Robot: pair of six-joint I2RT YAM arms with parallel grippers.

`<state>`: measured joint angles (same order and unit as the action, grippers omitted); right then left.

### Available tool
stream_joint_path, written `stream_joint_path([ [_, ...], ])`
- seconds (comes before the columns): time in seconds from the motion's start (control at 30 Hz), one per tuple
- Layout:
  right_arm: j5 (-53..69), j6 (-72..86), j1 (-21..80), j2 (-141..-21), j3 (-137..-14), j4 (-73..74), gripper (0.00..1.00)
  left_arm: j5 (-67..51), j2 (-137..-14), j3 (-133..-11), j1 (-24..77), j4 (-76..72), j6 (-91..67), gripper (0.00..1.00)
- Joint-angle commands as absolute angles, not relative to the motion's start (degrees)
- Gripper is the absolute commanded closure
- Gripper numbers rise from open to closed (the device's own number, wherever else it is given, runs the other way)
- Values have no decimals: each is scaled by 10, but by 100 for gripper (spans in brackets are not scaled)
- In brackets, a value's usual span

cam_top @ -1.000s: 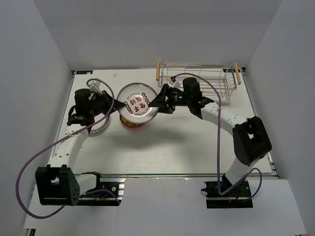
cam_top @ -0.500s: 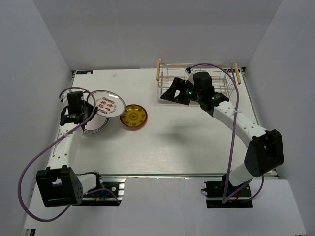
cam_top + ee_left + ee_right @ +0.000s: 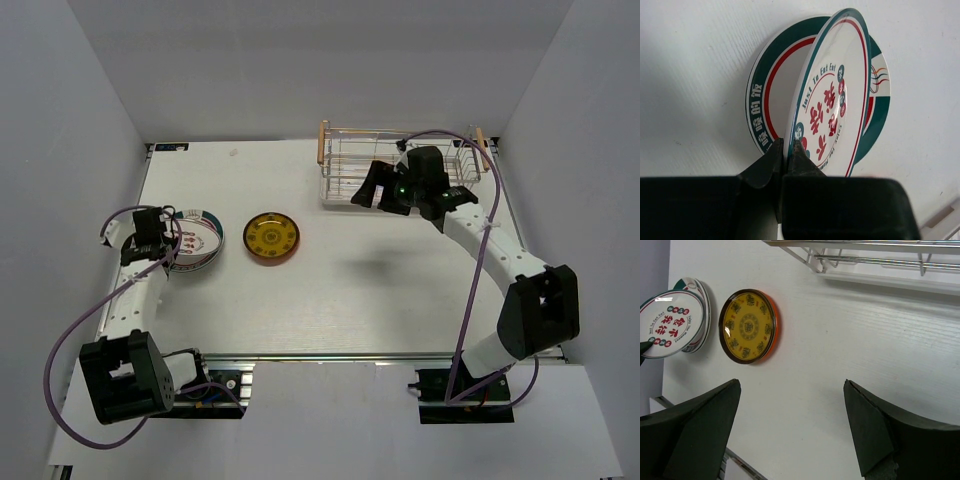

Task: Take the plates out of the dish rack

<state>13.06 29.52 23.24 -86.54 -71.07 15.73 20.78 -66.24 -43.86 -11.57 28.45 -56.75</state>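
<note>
Table [image 3: 350, 290]: white top, with both arms bolted at its near edge.

Dish rack [image 3: 342, 165]: silver wire, with a wooden handle bar [image 3: 323, 142] at each end. It stands along the far edge of the table, toward the far right corner.

Right gripper [image 3: 370, 186]: it hangs above the table at the near side of the dish rack, by the rack's left half. The jaws are spread wide and nothing lies between them. It touches no plate.

Left gripper [image 3: 786, 150]: positioned near the left edge of the table, about midway along it. The jaws are nearly closed and pinch the rim of the white plate [image 3: 830, 100].

Green-rimmed plate [image 3: 760, 95]: the largest plate on view. It lies flat on the table close to the left edge, partly covered by the plate held above it.

White plate: it has red characters, a thin green and red border, and the printed words "Just To Eat Eat". It is held tilted over the green-rimmed plate. Whether its lower edge touches that plate cannot be told.

Yellow plate [image 3: 271, 238]: small and patterned, with an orange-red rim. It lies flat, left of the table's middle, just beside the green-rimmed plate on that plate's right and apart from it.
</note>
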Motion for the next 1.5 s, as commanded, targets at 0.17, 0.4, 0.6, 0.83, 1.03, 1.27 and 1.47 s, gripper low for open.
stream_joint_path([
  [0.17,120,278,212,-838,-701,166,11,203,-679,-439,-124,242,-587,64],
  [0.4,127,279,199,-830,-697,171,11,196,-685,-427,-124,238,-586,21],
  [0.6,96,265,196,-795,-684,172,11,192,-701,-459,-124,265,-575,2],
  [0.83,19,248,191,-763,-686,197,11,188,-713,-501,-124,292,-517,2],
  [1.03,3,251,191,-736,-673,190,11,163,-761,-536,-124,320,-497,2],
  [1.27,6,247,190,-715,-664,170,11,80,-695,-534,-124,269,-416,2],
  [1.47,-117,222,191,-663,-650,179,11,-128,-587,-576,-113,195,-302,2],
])
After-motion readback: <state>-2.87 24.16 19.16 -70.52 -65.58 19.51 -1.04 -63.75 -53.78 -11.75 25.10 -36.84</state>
